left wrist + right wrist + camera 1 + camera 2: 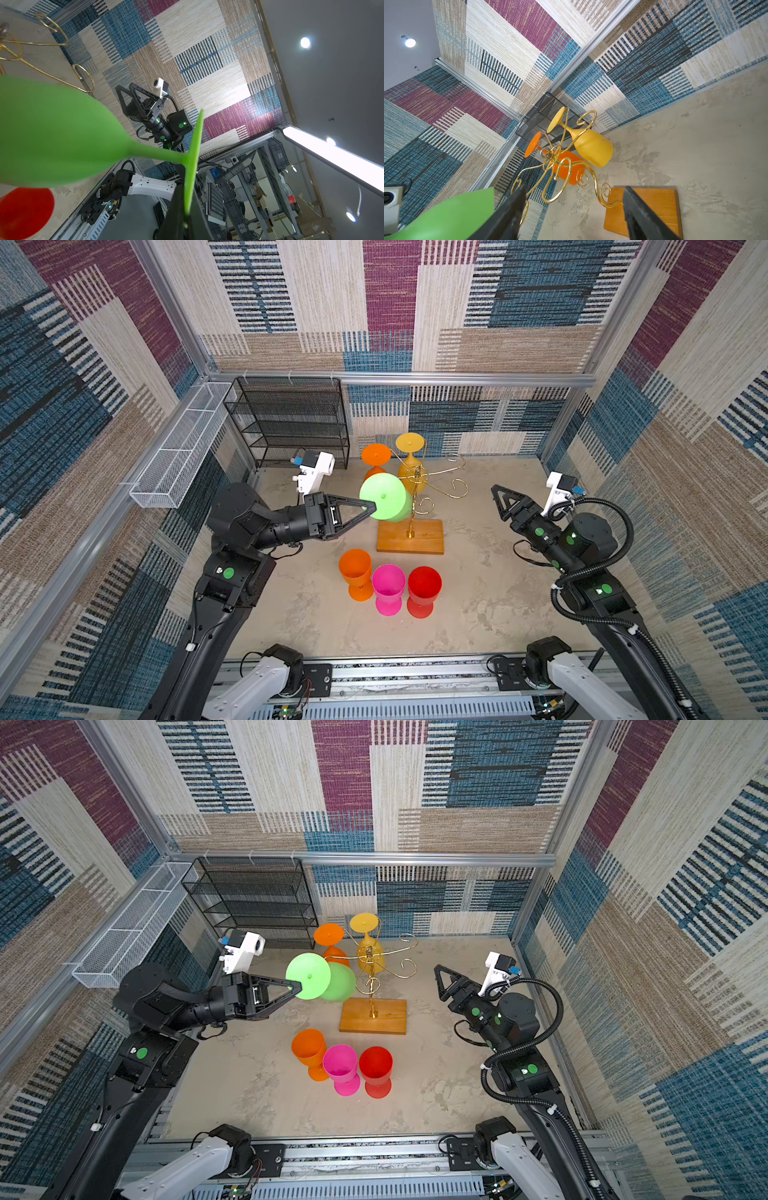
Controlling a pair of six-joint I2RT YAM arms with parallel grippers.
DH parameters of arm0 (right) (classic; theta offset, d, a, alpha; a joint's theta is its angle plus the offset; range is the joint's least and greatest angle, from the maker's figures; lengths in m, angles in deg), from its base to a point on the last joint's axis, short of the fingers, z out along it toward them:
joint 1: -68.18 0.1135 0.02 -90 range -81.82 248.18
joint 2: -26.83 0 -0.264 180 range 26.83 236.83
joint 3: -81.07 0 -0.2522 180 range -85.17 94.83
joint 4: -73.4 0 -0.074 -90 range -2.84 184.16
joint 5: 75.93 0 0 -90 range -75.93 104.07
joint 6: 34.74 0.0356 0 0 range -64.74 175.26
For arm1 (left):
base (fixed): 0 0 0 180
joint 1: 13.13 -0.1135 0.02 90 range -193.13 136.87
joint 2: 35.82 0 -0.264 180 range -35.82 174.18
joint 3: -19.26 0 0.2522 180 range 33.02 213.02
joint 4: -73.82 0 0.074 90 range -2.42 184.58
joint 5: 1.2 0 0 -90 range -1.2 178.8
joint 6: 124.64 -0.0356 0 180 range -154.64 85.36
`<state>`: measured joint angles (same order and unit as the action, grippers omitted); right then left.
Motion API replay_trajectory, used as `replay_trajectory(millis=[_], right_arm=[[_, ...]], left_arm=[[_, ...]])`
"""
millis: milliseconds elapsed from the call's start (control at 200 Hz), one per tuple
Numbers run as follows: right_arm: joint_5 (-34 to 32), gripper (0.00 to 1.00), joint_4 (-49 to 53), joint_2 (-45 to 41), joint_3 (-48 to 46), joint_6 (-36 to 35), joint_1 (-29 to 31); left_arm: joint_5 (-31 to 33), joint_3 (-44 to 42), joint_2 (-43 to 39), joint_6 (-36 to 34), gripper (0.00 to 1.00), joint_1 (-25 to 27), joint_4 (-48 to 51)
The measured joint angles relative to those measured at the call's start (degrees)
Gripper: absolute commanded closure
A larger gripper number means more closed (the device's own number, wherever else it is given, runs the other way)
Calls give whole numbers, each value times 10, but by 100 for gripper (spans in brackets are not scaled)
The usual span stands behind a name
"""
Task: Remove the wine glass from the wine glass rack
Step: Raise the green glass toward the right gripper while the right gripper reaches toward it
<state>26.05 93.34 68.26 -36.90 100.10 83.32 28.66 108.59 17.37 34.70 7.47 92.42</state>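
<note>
Near side, 3 upright glasses (388,580) stand in front, so watch those. Left gripper (369,506) is clamped on the green wine glass (386,497) foot, just beside the wine glass rack (409,537). I'd pull it leftward, level, clear of the scrolls (455,485). Right gripper (496,502) hangs jaws spread, empty.

The wine glass rack (410,537) stands upright near the table's centre. It is a thin gold wire post topped with curled scroll arms, fixed in a rectangular wooden base. Its far arms carry a yellow glass (410,443) and an orange glass (376,455), both hanging foot-up. The wine glass (384,497) is bright green and opaque, held in the air just left of the post. It is tilted, with the foot disc up and to the left and the bowl toward the rack. The left gripper (371,506) pinches the edge of its foot. In the left wrist view its stem is clear of the wire.
</note>
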Motion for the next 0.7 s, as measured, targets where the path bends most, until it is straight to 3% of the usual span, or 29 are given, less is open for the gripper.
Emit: replay_trajectory(millis=[150, 280, 391, 566, 701], right_arm=[[20, 25, -22, -7, -3, 0, 0], [85, 25, -99, -9, -34, 0, 0], [151, 25, -198, 6, -59, 19, 0], [219, 24, -356, 28, -75, 48, 0], [252, 24, -452, 55, -75, 57, 0]], left_arm=[[-17, 57, 5, -8, 100, -2, -25], [-17, 47, 19, 13, 100, -2, -122], [-7, -1, 51, 88, 100, -2, -267], [60, -77, 124, 240, 100, 14, -525], [104, -106, 158, 309, 100, 48, -646]])
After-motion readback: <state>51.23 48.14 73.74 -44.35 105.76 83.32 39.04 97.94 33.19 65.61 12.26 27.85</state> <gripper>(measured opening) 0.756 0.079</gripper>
